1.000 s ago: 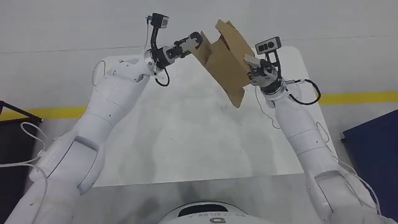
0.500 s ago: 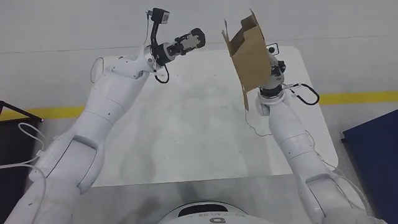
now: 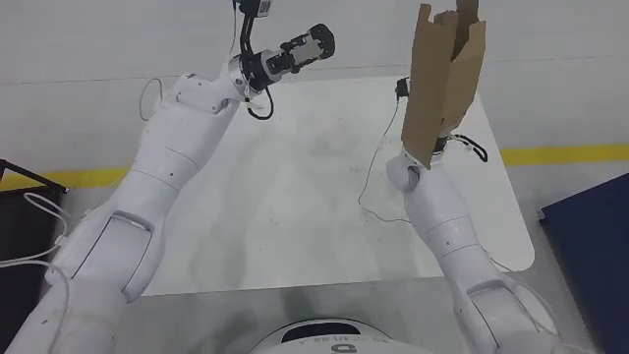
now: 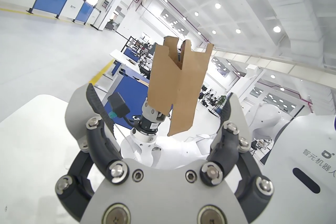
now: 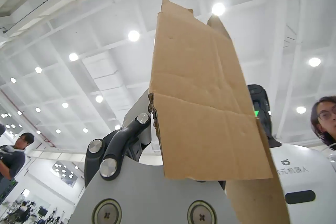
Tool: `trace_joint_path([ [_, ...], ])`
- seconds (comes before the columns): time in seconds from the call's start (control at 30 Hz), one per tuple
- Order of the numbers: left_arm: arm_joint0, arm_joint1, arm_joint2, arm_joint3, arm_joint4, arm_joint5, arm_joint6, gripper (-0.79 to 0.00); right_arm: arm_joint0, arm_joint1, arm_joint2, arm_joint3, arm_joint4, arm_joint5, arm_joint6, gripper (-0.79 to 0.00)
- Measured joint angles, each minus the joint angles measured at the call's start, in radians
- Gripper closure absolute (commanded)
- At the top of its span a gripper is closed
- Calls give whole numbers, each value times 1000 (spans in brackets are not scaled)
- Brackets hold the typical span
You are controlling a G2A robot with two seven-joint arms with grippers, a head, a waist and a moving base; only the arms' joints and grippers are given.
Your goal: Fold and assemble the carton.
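Note:
The brown carton (image 3: 447, 74) is a flattened, partly opened sleeve held upright above the table's right side. My right gripper (image 3: 433, 146) is shut on its lower edge, mostly hidden behind the cardboard. In the right wrist view the carton (image 5: 199, 114) rises straight from the jaws, with one finger (image 5: 143, 128) showing beside it. My left gripper (image 3: 316, 43) hangs in the air over the middle of the table's far edge, well apart from the carton. In the left wrist view that gripper (image 4: 162, 109) is open and holds nothing. It faces the carton (image 4: 178, 88) and the right gripper (image 4: 157, 114) beyond.
The white table (image 3: 295, 206) lies below both arms. A thin cable (image 3: 376, 169) dangles from the right wrist toward the tabletop. A dark blue object (image 3: 595, 236) stands off the table's right edge, past a yellow floor line (image 3: 570, 153).
The left gripper stayed open and rose a little. The right arm swung the carton from a low tilt to upright and higher.

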Motion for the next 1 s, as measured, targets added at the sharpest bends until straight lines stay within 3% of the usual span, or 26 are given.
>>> trace_joint_path([
  [1.0, 2, 2, -9, 1, 10, 0, 7, -785, 0, 1, 0, -1, 6, 0, 0, 0],
])
